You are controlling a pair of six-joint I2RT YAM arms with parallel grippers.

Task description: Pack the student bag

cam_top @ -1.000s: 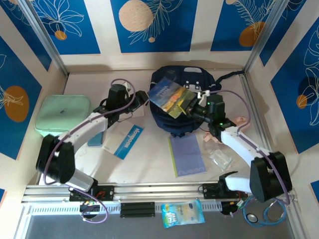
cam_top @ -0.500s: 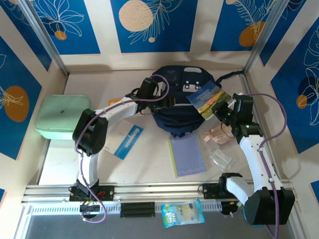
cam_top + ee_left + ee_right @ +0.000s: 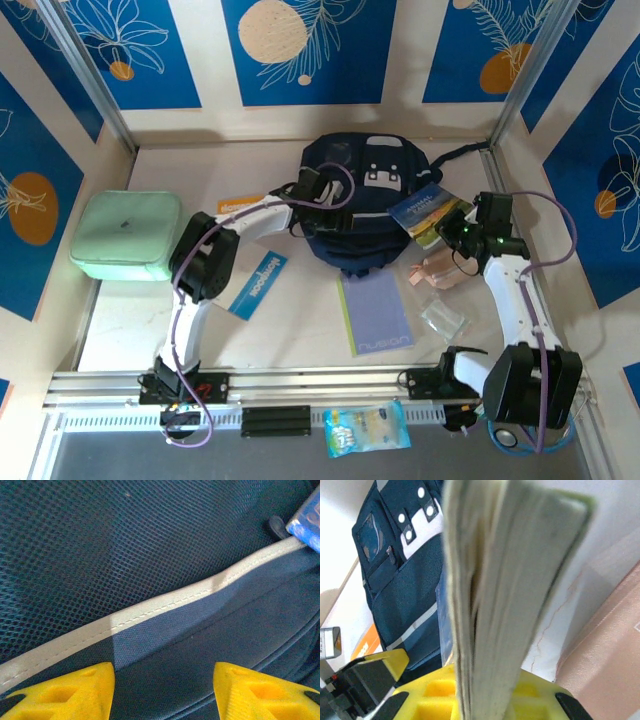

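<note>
Right tool [image 3: 453, 231] clenches the book [image 3: 426, 211] beside the bag [image 3: 355, 240], probably to slide it in; left tool [image 3: 162, 690], released, sits at the bag's seam, seemingly to spread it.

Matt navy woven cloth + mesh on student bag [image 3: 200, 645]; book [image 3: 510, 580] pgs paper.

bare table [image 3: 295, 335] front-ctr, student bag [image 3: 350, 240] blocks mid-back, notebook [image 3: 376, 312] nr right
</note>
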